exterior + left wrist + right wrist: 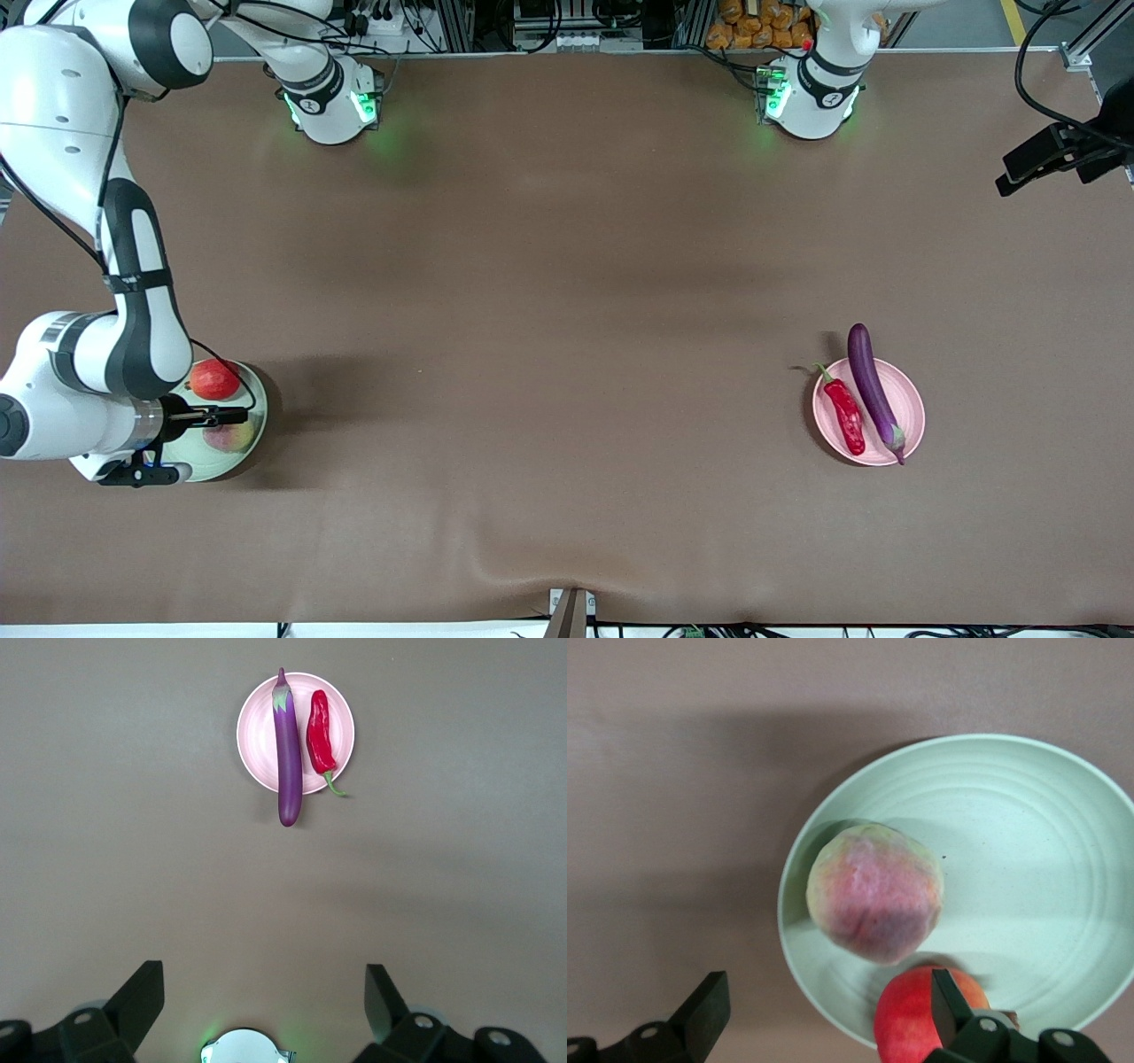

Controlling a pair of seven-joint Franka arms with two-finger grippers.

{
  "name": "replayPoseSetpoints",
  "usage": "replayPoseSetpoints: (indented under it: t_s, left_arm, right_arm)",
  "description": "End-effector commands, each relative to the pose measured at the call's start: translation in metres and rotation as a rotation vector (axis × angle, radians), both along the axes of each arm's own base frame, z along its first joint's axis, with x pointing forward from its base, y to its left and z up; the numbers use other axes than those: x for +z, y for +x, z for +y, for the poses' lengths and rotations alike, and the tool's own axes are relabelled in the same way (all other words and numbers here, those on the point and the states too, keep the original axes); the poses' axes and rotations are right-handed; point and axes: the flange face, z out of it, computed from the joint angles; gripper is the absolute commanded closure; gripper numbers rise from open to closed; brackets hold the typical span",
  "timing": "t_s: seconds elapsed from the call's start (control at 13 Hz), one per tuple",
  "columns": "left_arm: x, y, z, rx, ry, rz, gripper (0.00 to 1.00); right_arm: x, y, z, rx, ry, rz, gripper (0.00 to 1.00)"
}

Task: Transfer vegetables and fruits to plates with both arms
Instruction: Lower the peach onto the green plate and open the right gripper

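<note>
Brown matte sheeting covers the table, smooth apart from a shallow ripple at the edge nearest the front camera.

Right arm's end: the right gripper hangs low over the green plate, its wrist hiding part of the plate in the front view. Its fingers stand wide apart and hold nothing. The plate is round, shallow and matte, with faint concentric rings in the right wrist view. On it rest two round fruits just beside each other: the pomegranate, red and glossy, farther from the front camera, and the peach, dull-skinned, pink fading to yellow-green, nearer to the camera and directly under the gripper.

Left arm's end: the pink plate, same shape and finish, carries the chili, red, wrinkled, with a green stem, and the eggplant, long, slim and glossy purple; its rounded end overhangs the rim. They lie side by side.

The left gripper waits high over bare table, with fingers wide apart and empty.
</note>
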Motion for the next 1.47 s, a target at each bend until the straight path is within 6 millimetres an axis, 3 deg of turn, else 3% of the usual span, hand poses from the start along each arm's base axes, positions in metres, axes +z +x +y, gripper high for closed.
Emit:
replayPoseSetpoints:
  t_s: [0.0,0.15,0.23,0.31,0.39,0.54,0.62,0.69,0.77,0.85,1.08,1.39]
  left_arm:
    - [0.008,-0.008,-0.003,-0.002,-0.011,-0.022,0.00]
    - [0.004,-0.005,-0.002,-0.010,-0.012,-0.033,0.00]
    - [0.002,-0.003,-0.005,-0.015,-0.010,-0.034,0.00]
    - [-0.002,-0.002,-0.006,-0.022,-0.010,-0.025,0.00]
    - [-0.007,-0.002,-0.012,-0.034,-0.011,-0.015,0.00]
    - [-0.007,-0.002,-0.019,-0.047,-0.009,-0.016,0.00]
    - [-0.005,-0.003,-0.025,-0.058,-0.008,-0.019,0.00]
    - [-0.006,-0.003,-0.031,-0.067,-0.007,-0.017,0.00]
    - [-0.006,-0.004,-0.033,-0.067,-0.006,-0.013,0.00]
    - [-0.007,-0.003,-0.035,-0.070,-0.005,-0.011,0.00]
    - [-0.006,-0.005,-0.040,-0.070,0.000,-0.013,0.00]
    - [0.004,-0.009,-0.030,-0.064,0.029,-0.007,0.00]
  right_arm:
    - [0.039,0.006,0.013,0.042,-0.009,-0.016,0.00]
    - [0.069,0.010,0.031,0.079,-0.001,-0.041,0.00]
    - [0.092,0.007,0.050,0.112,-0.010,-0.033,0.00]
    - [0.126,0.006,0.053,0.114,-0.015,-0.043,0.00]
    - [0.146,0.003,0.058,0.123,-0.010,-0.025,0.00]
    - [0.212,-0.012,0.075,0.150,-0.017,-0.069,0.00]
    - [0.230,-0.019,0.082,0.160,-0.014,-0.079,0.00]
    - [0.247,-0.029,0.109,0.183,-0.023,-0.069,0.00]
    - [0.276,-0.043,0.129,0.167,-0.039,-0.092,0.00]
    - [0.291,-0.052,0.138,0.072,-0.054,-0.099,0.00]
    - [0.310,-0.082,0.133,0.016,-0.061,-0.070,0.00]
    - [0.344,-0.127,0.097,0.030,-0.054,-0.087,0.00]
